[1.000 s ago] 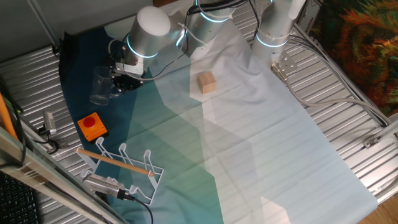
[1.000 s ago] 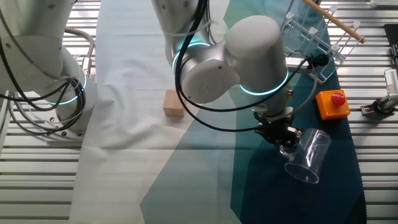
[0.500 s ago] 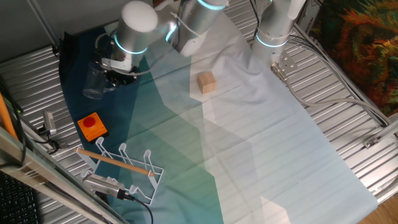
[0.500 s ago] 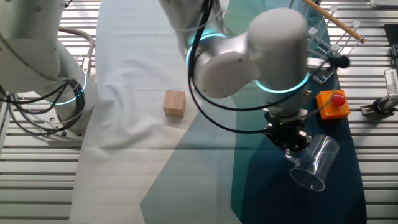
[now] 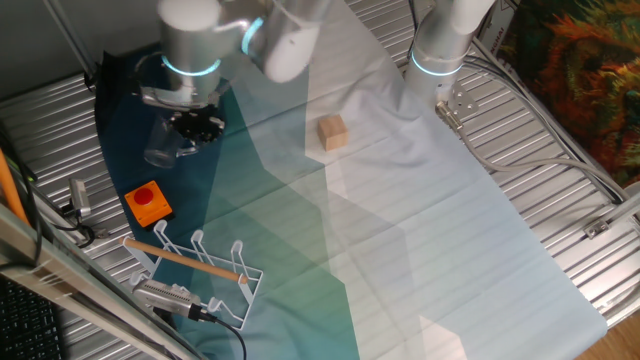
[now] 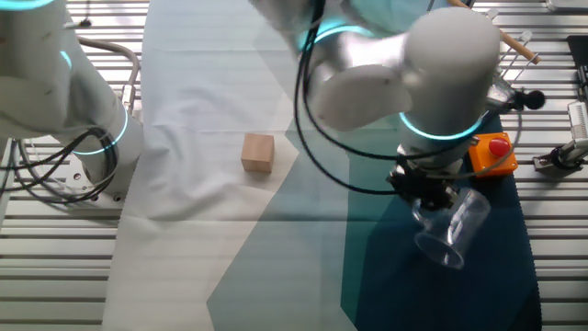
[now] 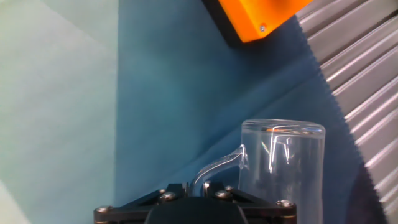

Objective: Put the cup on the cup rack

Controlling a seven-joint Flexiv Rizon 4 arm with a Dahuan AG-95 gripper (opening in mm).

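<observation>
While the gripper (image 7: 202, 186) hangs above the dark blue cloth (image 7: 174, 93), its jaws pinch the thin handle of the cup (image 7: 283, 165), which is lifted just beside the orange block (image 6: 490, 153). It looks light, smooth and slippery, so that handle seems the best place to hold.

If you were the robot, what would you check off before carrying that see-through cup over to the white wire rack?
1. Grip: gripper shut on the handle of the clear plastic cup: ok.
2. Cup lifted off the dark blue cloth: cannot tell.
3. Cup orientation: tilted, not upright: not ok for hanging yet.
4. White wire cup rack prongs free, wooden rod across: ok.
5. Orange block with red button lies between cup and rack: pass above it.
</observation>
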